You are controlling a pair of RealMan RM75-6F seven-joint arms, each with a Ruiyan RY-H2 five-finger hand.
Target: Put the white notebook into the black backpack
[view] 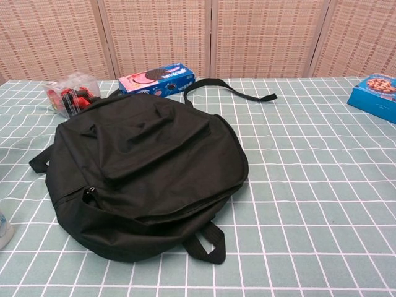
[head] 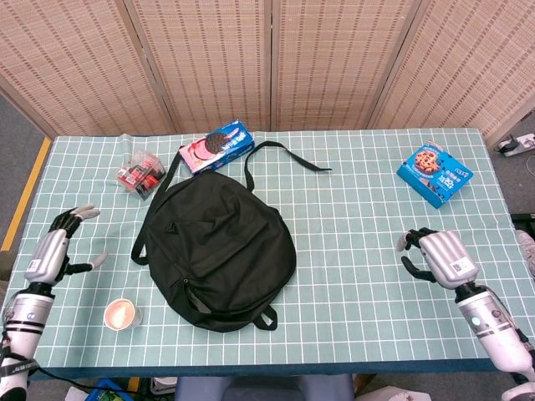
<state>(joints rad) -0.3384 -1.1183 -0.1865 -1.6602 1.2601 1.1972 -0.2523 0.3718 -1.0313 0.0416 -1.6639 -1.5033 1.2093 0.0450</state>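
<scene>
The black backpack (head: 219, 248) lies flat on the checked table, its straps trailing toward the back; the chest view shows it (view: 145, 173) filling the left half. No white notebook shows in either view. My left hand (head: 58, 249) hovers at the table's left edge, fingers apart and holding nothing, well clear of the backpack. My right hand (head: 441, 255) is at the right edge, fingers loosely curved and empty. Neither hand appears in the chest view.
A pink cookie box (head: 217, 146) sits behind the backpack. A clear pack of red items (head: 140, 173) lies at the back left. A blue cookie box (head: 434, 174) is at the back right. A small cup (head: 120, 314) stands near the front left edge.
</scene>
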